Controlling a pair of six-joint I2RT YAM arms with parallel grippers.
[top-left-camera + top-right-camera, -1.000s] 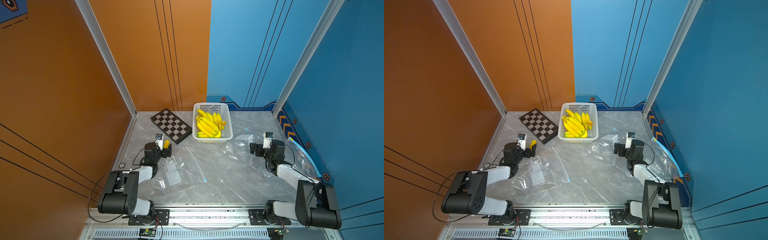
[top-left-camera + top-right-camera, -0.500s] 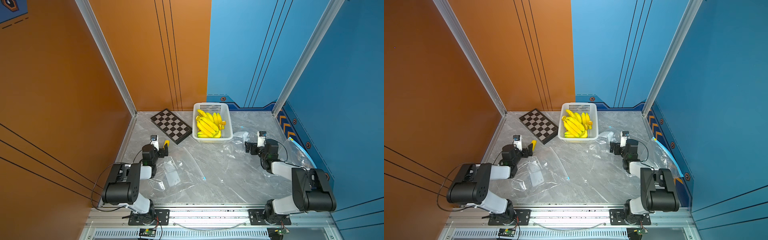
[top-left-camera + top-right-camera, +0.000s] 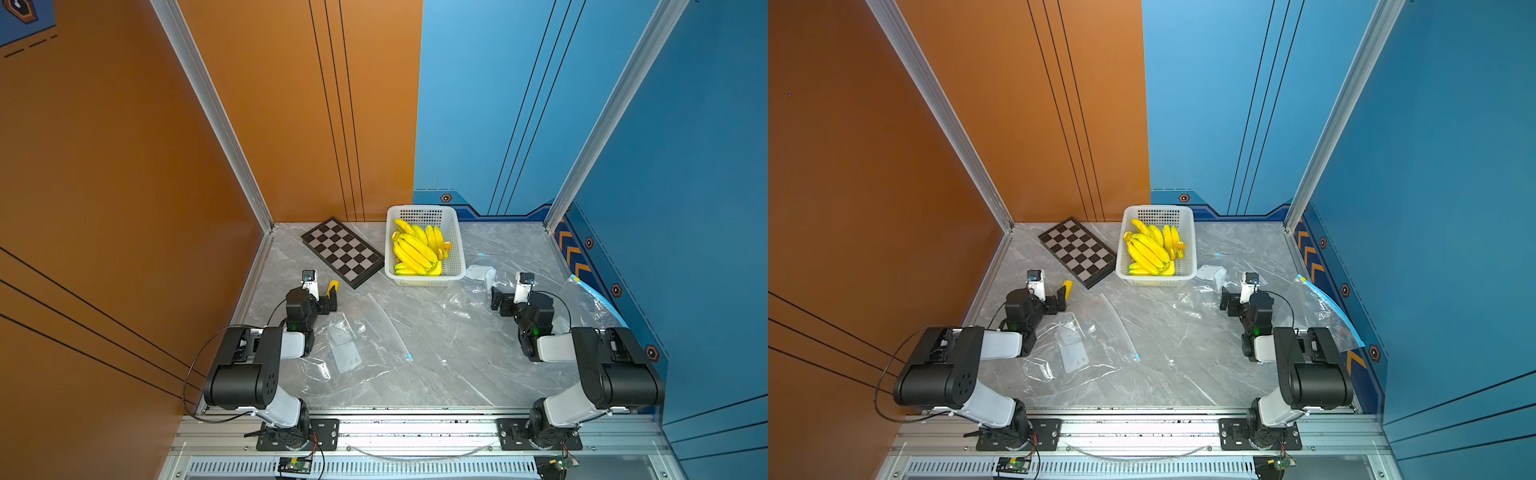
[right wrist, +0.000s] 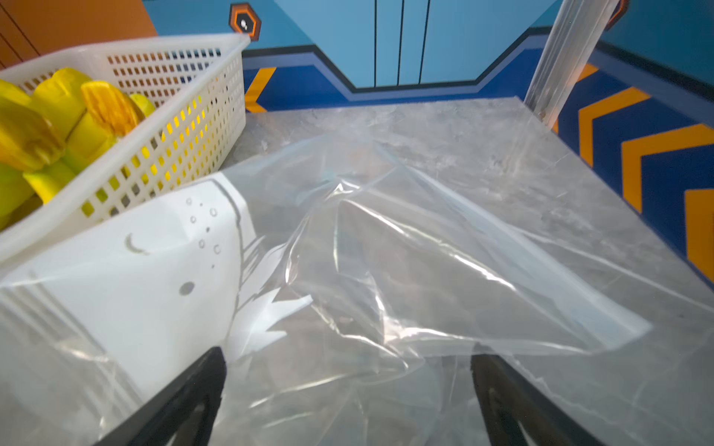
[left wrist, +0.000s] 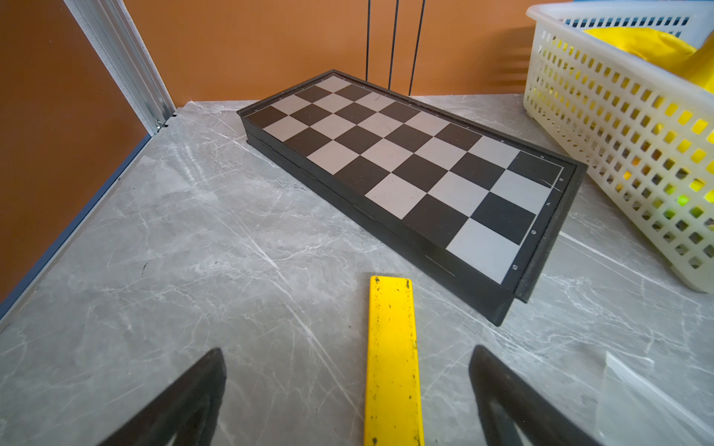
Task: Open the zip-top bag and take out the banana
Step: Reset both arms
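the left claw [image 5: 347, 349] is standing spread as wide as it goes and is gripping nothing, hanging low over the grey marble table [image 3: 478, 374]. a yellow flat strip [image 5: 392, 359] is showing between its black fingers [image 5: 193, 390]; i cannot tell whether it is part of the claw. the near corner of the folded black-and-white checkered board [image 3: 341, 251] is lying just beyond it.

the right claw [image 4: 347, 353] is also gaping fully and is holding nothing. its fingertips are sitting just beside the crumpled clear bag with a white printed patch [image 4: 444, 270]; whether they are touching the plastic i cannot tell.

three clear bags are lying on the table. that crumpled one is resting against the near right corner of the white perforated plastic basket [image 3: 422, 215]. a flat clear zip-top bag with a blue slider [image 3: 353, 353] is lying near the left arm. a clear bag with a blue zip edge [image 3: 594, 307] is leaning up against the right blue wall [image 3: 685, 208].

there is one basket and one board, side by side at the far edge. the yellow bananas [image 3: 417, 249] are piling up in the basket, overlapping too much for counting.

bare marble is stretching between the two arms toward the near edge. the orange wall [image 3: 124, 208] is running close along the left arm.
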